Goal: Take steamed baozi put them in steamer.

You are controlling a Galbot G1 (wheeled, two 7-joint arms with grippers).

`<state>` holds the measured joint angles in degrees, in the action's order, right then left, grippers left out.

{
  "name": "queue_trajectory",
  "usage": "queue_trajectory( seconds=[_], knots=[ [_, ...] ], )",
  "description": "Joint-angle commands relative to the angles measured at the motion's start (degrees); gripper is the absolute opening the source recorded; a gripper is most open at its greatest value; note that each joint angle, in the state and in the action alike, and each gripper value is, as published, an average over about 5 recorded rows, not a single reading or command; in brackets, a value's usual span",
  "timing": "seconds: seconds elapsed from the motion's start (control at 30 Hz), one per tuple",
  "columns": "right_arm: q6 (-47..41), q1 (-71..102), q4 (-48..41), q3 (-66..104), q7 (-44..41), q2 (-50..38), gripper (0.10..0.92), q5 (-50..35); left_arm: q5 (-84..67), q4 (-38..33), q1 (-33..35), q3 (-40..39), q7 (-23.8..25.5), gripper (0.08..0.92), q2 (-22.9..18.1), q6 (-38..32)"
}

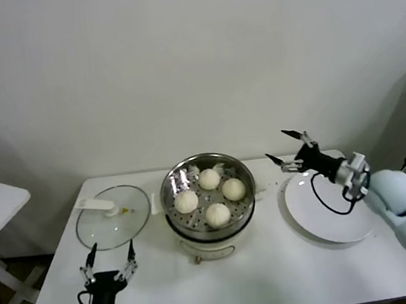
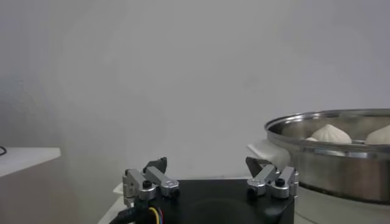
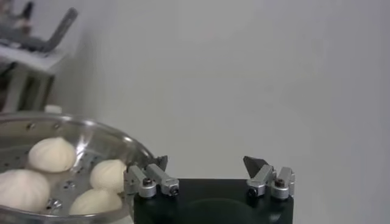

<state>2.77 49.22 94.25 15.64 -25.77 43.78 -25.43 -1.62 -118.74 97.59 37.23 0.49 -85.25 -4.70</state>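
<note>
Buns (image 1: 210,194): all four are sitting inside the steamer (image 1: 175,213).
Right gripper (image 1: 289,150): fingers wide, empty, hovering over the plate (image 1: 338,228).
Left gripper (image 1: 110,261): parked, fingers wide.
Your move: you're pulling away; stay above the rim.

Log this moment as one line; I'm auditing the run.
buns: four in pot | plate: bare | right pincer: open, above plate's far edge | left pincer: open, parked near lid
</note>
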Motion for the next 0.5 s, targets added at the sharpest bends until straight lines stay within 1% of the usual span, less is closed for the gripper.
queue_trajectory(
  seconds=[0.03, 0.23, 0.5],
  knots=[
    [9.82, 29.64, 5.21, 26.26, 4.70, 24.58, 0.823, 5.70, -0.12, 0.20, 0.14, 0.27, -0.12, 0.823, -0.09, -0.20],
    [12.61, 35.09, 6.84, 26.36, 5.50, 32.28, 0.823, 5.68, -0.84, 0.16, 0.04, 1.16, -0.12, 0.823, 0.05, -0.16],
    [13.75, 39.17, 8.27, 24.86, 6.41, 34.86, 0.823, 5.43, -1.57, 0.04, -0.09, 2.22, -0.10, 0.823, -0.02, 0.03]
  ],
)
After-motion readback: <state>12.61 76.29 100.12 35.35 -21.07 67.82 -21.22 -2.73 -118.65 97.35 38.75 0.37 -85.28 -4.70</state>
